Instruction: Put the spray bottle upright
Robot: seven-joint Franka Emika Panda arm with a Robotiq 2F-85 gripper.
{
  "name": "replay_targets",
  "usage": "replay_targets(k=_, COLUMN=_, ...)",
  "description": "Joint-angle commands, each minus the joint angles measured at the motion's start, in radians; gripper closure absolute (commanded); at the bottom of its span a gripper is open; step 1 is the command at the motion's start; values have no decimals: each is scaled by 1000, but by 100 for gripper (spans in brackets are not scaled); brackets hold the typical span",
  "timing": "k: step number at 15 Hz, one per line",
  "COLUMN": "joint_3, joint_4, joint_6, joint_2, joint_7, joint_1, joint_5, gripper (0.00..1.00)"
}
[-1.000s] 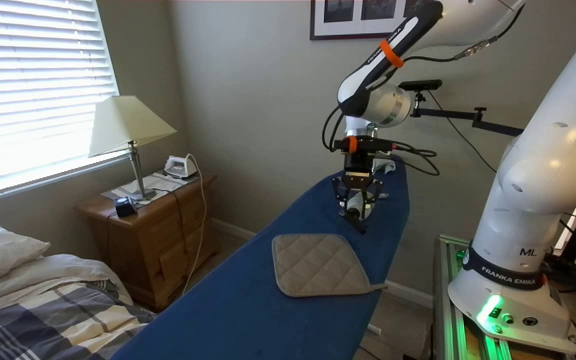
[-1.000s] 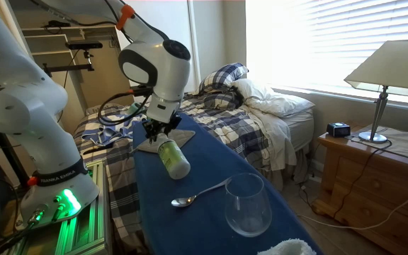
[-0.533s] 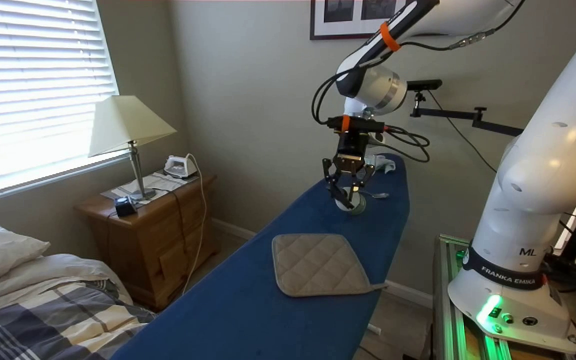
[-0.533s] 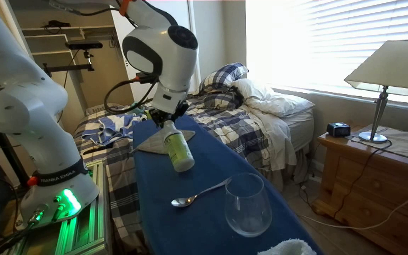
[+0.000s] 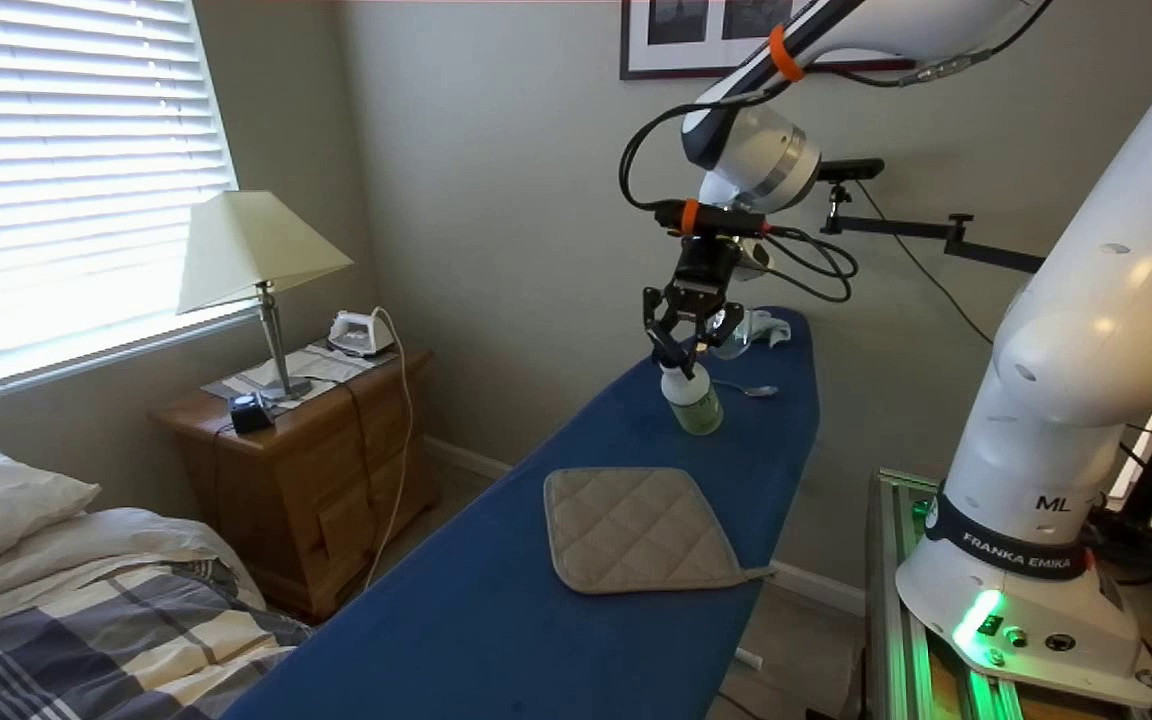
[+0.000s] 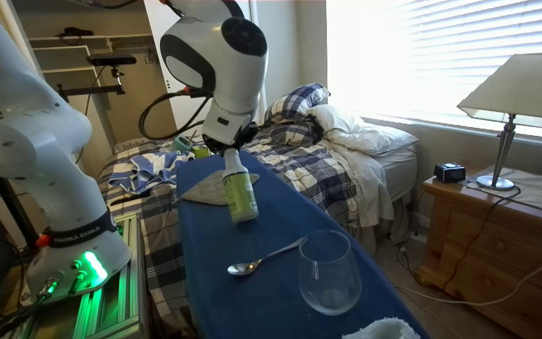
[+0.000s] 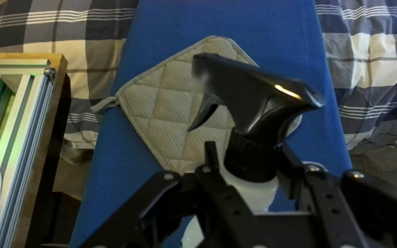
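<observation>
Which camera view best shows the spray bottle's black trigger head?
The wrist view: the trigger head shows large and side-on there, its lever standing out against the quilted pad. In both exterior views the bottle shows its white shoulder and green body, but the head is hard to tell from the dark jaws.

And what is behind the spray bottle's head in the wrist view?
Behind the spray bottle's head you can see the tan quilted pad, with the blue ironing board around it. The piece of pad directly behind the head is covered and cannot be seen.
</observation>
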Motion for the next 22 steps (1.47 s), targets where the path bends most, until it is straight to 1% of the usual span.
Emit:
replay_targets(k=1, joint_3=-28, joint_4=28, joint_6=-95, joint_2=-13, joint_7=39, joint_1=-36, joint_5=57, gripper=81)
replay_targets(k=3, joint_3=-43, joint_4=39, joint_6=-128, joint_2=-14, joint_7=49, joint_1=-52, joint_5=77, gripper=81)
replay_targets(k=5, joint_3=-51, joint_4=41, joint_6=-141, joint_2=-24, joint_7=44, joint_1=-67, joint_5=73, gripper=81)
replay_targets(k=9, joint_3=-56, joint_4=47, joint_6=-139, joint_2=-40, joint_7=36, joint_1=-89, joint_5=54, gripper=81)
replay_targets(k=10, joint_3=-54, joint_4=48, joint_6=-138, joint_2=-43, joint_7=33, joint_1=-93, joint_5=42, gripper=31)
replay_targets(k=11, joint_3=-52, joint_4=47, joint_6=-133, joint_2=-47, joint_7=35, joint_1=-94, joint_5=42, gripper=30)
replay_targets(k=12, joint_3=-49, joint_4=46, joint_6=-122, joint_2=-49, joint_7=33, joint_1=-96, joint_5=38, gripper=25)
replay_targets(k=15, joint_3=-40, joint_4=50, joint_6=-110, joint_2=-51, joint_7=42, joint_1=-95, joint_5=18, gripper=3)
replay_targets(k=16, joint_3=-34, joint_4=51, joint_6=-91, joint_2=-49, joint_7=44, joint_1=-95, joint_5=4, gripper=0)
replay_targets(k=19, joint_3=-22, joint_4=57, joint_6=-50, joint_2=-49, joint_7=60, joint_1=-94, joint_5=-29, gripper=0)
replay_targets(k=22, joint_3=-5, joint_4=68, joint_6=-5, joint_2=-53, joint_7=81, joint_1=-90, joint_5=-90, gripper=0)
